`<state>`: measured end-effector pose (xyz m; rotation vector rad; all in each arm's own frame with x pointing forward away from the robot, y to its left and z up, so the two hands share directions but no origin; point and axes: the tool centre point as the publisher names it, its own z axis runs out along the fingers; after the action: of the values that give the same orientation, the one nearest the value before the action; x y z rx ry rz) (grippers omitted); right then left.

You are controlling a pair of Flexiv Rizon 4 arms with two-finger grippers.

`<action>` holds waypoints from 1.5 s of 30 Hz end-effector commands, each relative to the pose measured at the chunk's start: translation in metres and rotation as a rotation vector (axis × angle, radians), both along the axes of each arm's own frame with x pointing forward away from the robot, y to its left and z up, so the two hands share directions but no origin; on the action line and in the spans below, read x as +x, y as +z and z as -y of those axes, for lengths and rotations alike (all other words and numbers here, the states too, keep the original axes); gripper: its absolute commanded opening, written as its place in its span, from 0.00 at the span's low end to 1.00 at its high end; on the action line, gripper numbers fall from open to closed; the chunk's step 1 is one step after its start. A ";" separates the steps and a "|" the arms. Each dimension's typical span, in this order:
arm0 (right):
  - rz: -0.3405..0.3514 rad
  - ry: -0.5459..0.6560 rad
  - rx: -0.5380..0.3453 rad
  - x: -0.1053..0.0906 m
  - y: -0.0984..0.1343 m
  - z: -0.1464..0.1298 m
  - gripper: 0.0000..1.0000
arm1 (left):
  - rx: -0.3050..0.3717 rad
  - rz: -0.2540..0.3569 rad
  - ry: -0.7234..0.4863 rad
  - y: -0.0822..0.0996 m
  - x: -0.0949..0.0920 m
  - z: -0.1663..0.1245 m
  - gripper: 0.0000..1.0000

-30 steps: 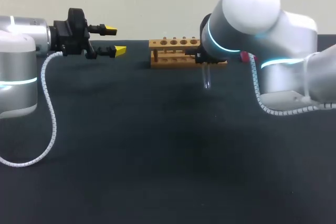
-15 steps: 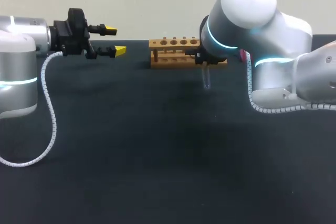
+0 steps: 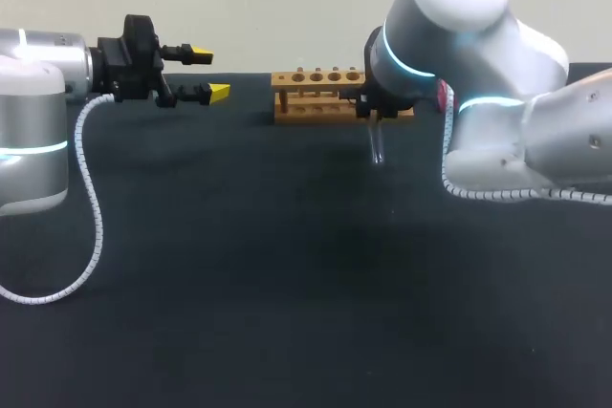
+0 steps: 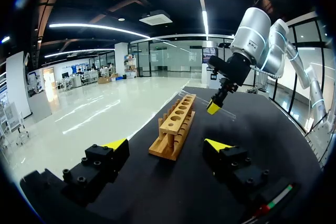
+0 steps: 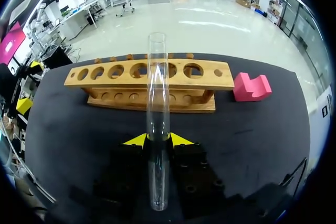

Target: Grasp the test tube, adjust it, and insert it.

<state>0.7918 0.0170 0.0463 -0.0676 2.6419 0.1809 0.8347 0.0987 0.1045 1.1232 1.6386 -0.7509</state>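
Close before the rack [image 5: 149, 74], over the desk [image 3: 287, 284], the right end effector [image 5: 157, 139] pinches the tube [image 5: 158, 87] partway along its length, rounded end down, probably so it can be lined up with a hole. Well apart at the left, the left end effector [image 3: 207, 74] hangs spread and empty, seemingly keeping clear.

Left arm [image 3: 38, 93] comes in from the left with its wrist level; left gripper [image 3: 208, 74] points sideways toward the middle, fingers spread wide, nothing between them. Right arm [image 3: 459, 16] comes in from the right, elbow high, wrist turned down over the surface. Right gripper [image 5: 157, 140] has both yellow tips pinching the test tube [image 5: 158, 93] from two sides
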 end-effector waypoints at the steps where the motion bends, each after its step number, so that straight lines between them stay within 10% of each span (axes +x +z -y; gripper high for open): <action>1: -0.042 0.011 -0.005 0.003 0.001 -0.002 0.00 | 0.002 -0.003 -0.004 0.000 0.002 0.000 1.00; 21: -0.050 -0.005 -0.012 0.001 0.001 -0.003 0.00 | 0.002 -0.003 -0.004 0.000 0.002 0.000 1.00; 45: 0.191 -0.204 -0.027 -0.026 0.049 0.019 0.00 | 0.002 -0.003 -0.004 0.000 0.002 0.000 1.00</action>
<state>0.7803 0.0050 0.0873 0.1627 2.5509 0.0694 0.8347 0.0987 0.1045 1.1232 1.6386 -0.7509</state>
